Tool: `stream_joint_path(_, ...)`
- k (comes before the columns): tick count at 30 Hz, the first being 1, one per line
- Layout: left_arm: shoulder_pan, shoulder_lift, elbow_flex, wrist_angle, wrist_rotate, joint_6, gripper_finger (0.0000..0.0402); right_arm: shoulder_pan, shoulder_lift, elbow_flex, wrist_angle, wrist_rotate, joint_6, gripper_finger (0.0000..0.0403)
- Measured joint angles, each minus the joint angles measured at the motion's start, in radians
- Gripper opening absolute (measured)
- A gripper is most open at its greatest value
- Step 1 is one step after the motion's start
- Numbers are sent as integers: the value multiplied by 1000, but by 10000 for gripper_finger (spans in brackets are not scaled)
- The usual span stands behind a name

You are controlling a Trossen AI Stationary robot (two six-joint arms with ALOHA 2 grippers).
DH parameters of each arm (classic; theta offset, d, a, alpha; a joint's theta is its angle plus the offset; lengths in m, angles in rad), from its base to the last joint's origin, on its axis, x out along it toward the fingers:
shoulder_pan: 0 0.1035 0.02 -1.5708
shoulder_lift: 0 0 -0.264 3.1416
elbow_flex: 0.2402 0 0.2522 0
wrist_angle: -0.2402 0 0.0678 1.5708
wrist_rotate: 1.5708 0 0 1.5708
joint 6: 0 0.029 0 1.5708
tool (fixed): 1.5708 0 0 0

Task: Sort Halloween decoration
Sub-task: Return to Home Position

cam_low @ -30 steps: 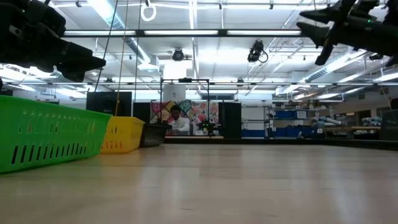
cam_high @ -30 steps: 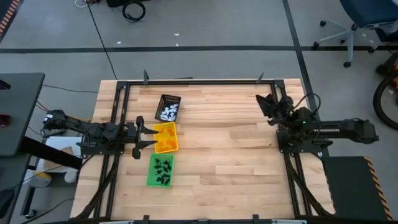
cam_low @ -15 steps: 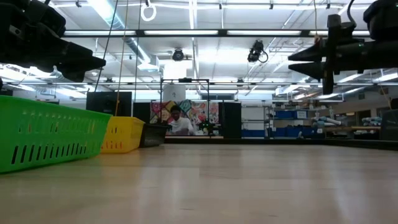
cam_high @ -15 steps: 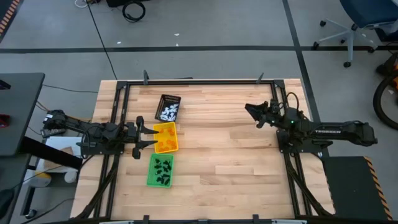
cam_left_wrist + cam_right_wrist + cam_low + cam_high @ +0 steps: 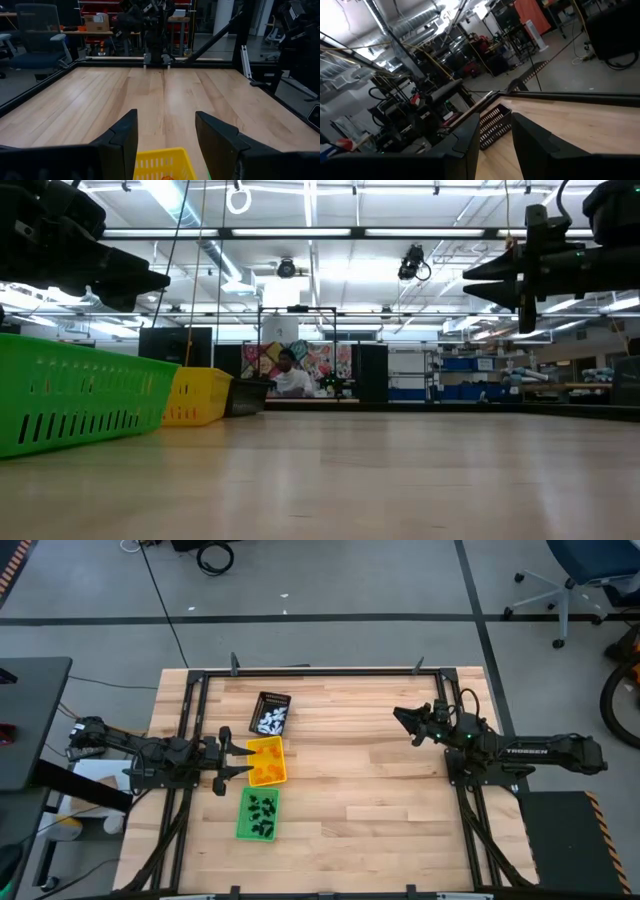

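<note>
Orange trinkets in yellow tray, white trinkets in black tray, black trinkets in green tray: sorted by colour, none seen loose on table. Judged done bar parking arms. Trays rectangular, slotted plastic; table pale glued planks, smooth. Trinket shapes too small to tell. Left gripper beside yellow tray, fingers apart, empty. Right gripper raised over table's right side, well apart from trays, fingers slightly apart, empty.
</note>
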Motion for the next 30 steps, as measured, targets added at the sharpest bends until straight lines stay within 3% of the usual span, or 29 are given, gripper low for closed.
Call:
stream_joint_path(10, 5, 0, 0, 0, 0, 0, 172, 0, 0, 0, 0, 0, 0, 117)
stream_joint_path(30, 136, -3, -1, -72, 11, -82, 172, 0, 0, 0, 0, 0, 0, 117)
